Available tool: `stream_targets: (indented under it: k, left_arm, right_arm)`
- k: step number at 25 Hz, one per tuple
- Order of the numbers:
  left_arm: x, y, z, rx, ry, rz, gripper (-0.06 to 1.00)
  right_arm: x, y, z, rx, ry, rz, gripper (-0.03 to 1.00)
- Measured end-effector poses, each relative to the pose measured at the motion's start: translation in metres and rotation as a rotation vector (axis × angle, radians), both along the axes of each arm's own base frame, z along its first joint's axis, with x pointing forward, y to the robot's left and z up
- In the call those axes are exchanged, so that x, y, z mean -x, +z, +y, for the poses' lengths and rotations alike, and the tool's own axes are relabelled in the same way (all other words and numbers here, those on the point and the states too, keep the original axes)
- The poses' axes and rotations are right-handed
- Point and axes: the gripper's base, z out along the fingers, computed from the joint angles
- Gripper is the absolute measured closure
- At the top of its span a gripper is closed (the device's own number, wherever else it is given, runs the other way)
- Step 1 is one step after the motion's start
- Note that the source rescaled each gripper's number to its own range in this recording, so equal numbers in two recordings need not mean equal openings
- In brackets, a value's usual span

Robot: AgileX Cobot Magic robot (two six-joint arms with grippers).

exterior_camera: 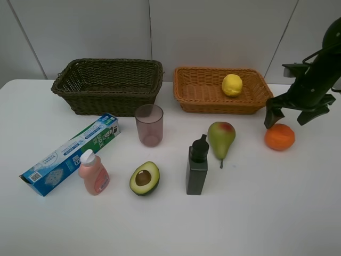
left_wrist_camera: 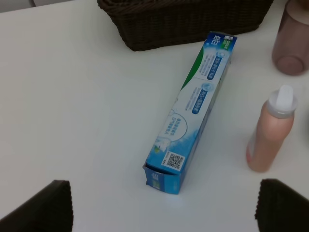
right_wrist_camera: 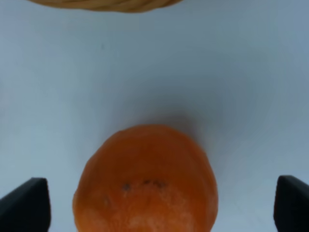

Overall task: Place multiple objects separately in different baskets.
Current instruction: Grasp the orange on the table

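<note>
Orange [exterior_camera: 279, 136] clear of both spread fingers [right_wrist_camera: 26, 208]

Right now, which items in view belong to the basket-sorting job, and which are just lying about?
Job: lemon, orange, pear, halved avocado, toothpaste box, pink pump bottle, dark square bottle, pinkish cup, dark wicker basket, tan wicker basket.
Lying about: nothing beyond the white table.
</note>
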Motion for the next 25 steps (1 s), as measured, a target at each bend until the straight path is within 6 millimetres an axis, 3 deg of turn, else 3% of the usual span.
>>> stream_targets:
  k: [6,14,25]
  left_arm:
    - [0.0,0.0,0.0,0.0,0.0,0.0,-0.06]
    - [0.0,0.0,0.0,0.0,0.0,0.0,-0.06]
    - [0.0,0.0,0.0,0.0,0.0,0.0,-0.06]
  right_arm:
    - [0.001,0.0,0.0,0.001,0.005,0.005,0.01]
    - [-0.001,-0.019,0.0,-0.007,0.014,0.055,0.01]
    - [-0.004,-0.025,0.002,-0.035,-0.005,0.045,-0.02]
